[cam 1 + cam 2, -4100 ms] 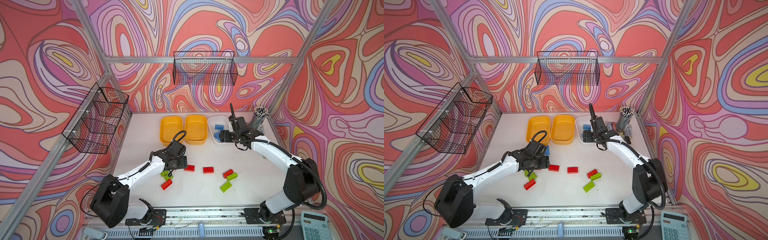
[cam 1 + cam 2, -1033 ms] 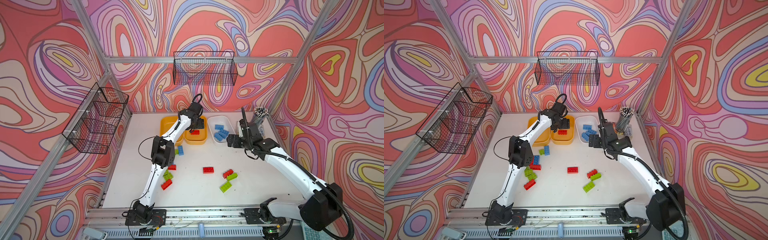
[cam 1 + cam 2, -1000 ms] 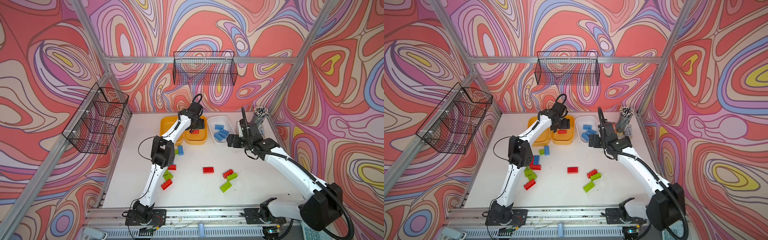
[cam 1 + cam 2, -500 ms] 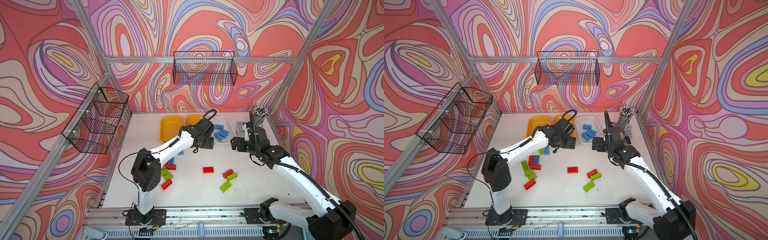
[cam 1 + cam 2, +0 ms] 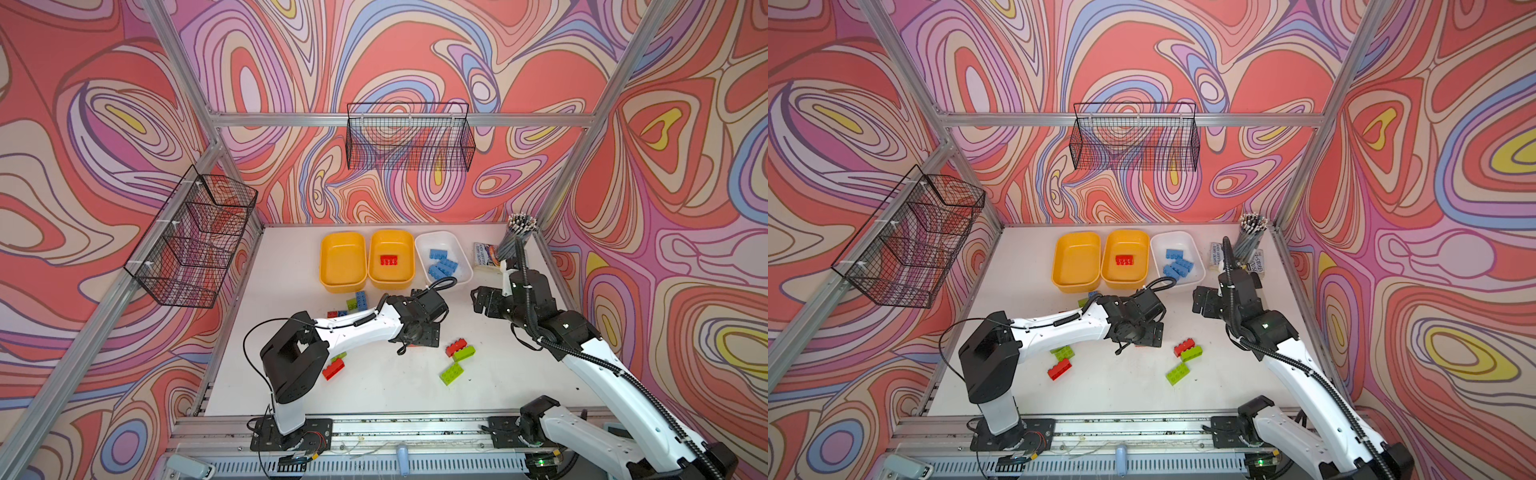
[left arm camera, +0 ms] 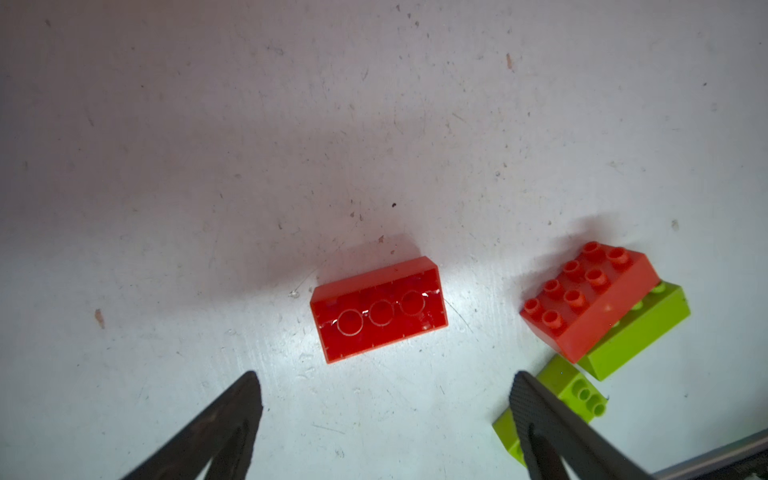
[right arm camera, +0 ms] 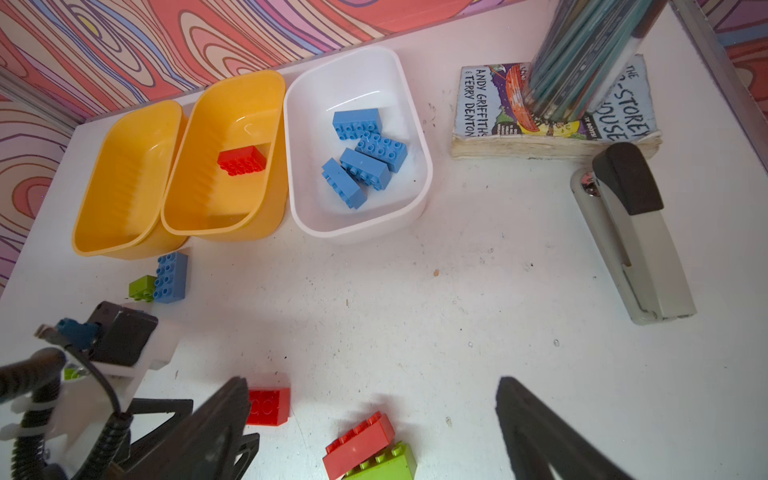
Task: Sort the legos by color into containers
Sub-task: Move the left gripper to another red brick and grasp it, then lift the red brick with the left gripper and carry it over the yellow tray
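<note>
My left gripper hangs open over an upturned red lego at mid-table, the brick lying just ahead of its fingertips and untouched. My right gripper is open and empty in front of the white container, which holds several blue legos. The middle yellow container holds one red lego; the left yellow container is empty. A red lego leans on a green one, with another green one nearby. More legos lie near the left arm.
A book under a pencil cup and a stapler occupy the back right corner. Black wire baskets hang on the left wall and the back wall. A red lego lies near the left arm's base.
My left arm swung from the middle yellow container back to mid-table, leaving a red lego in it. My right arm drew back from the white container.
</note>
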Robot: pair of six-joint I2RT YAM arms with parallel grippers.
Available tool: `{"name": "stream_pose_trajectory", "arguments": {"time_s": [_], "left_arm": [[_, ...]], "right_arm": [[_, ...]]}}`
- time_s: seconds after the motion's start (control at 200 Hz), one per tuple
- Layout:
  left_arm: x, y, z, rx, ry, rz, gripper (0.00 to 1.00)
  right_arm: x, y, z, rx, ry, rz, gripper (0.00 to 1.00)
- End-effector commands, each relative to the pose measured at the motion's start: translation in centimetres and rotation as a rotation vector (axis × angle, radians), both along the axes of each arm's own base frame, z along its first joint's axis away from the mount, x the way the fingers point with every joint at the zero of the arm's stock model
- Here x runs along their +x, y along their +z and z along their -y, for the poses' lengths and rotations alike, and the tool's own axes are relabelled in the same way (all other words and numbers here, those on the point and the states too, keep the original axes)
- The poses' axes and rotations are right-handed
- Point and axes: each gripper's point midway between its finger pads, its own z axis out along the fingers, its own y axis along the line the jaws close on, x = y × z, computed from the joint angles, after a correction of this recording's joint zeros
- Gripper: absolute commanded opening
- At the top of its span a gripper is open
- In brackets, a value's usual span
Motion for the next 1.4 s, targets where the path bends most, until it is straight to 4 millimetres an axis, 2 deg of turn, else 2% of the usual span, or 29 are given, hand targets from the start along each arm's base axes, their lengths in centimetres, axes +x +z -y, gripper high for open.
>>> {"name": "stream_pose_trajectory", "arguments": {"time_s": [0.0, 0.22, 0.381, 0.616, 0.806, 1.017, 1.177, 1.392], "left_arm": [[0.4, -1.6, 0.4, 0.011, 0.036, -0.016, 0.97], [0.6, -3.7, 0.4, 0.075, 0.04, -0.045, 0.97], [0.8, -4.8, 0.4, 0.109, 0.046, -0.059, 0.93], [0.7, -6.1, 0.1, 0.149, 0.056, -0.094, 0.79], [0.4, -6.6, -1.3, 0.193, 0.073, -0.108, 0.63], [0.7, -6.1, -2.4, 0.213, 0.086, -0.098, 0.47], [1.4, -5.0, -2.9, 0.221, 0.086, -0.076, 0.45], [2.3, -3.3, -3.2, 0.223, 0.075, -0.046, 0.34]], "right_arm": [[-0.7, -0.5, 0.7, -0.014, -0.029, -0.022, 0.98], [-0.4, -0.7, 0.4, -0.012, -0.016, -0.019, 0.98], [-0.1, -0.8, 0.1, -0.011, -0.003, -0.018, 0.98], [0.0, -0.8, 0.0, -0.02, 0.013, -0.013, 0.98], [0.2, -0.3, -0.2, -0.017, 0.022, 0.001, 0.98], [0.4, 0.3, -0.5, -0.01, 0.03, 0.014, 0.98], [0.6, 0.5, -0.4, -0.012, 0.03, 0.018, 0.98], [0.8, 0.9, -0.5, -0.007, 0.028, 0.02, 0.98]]}}
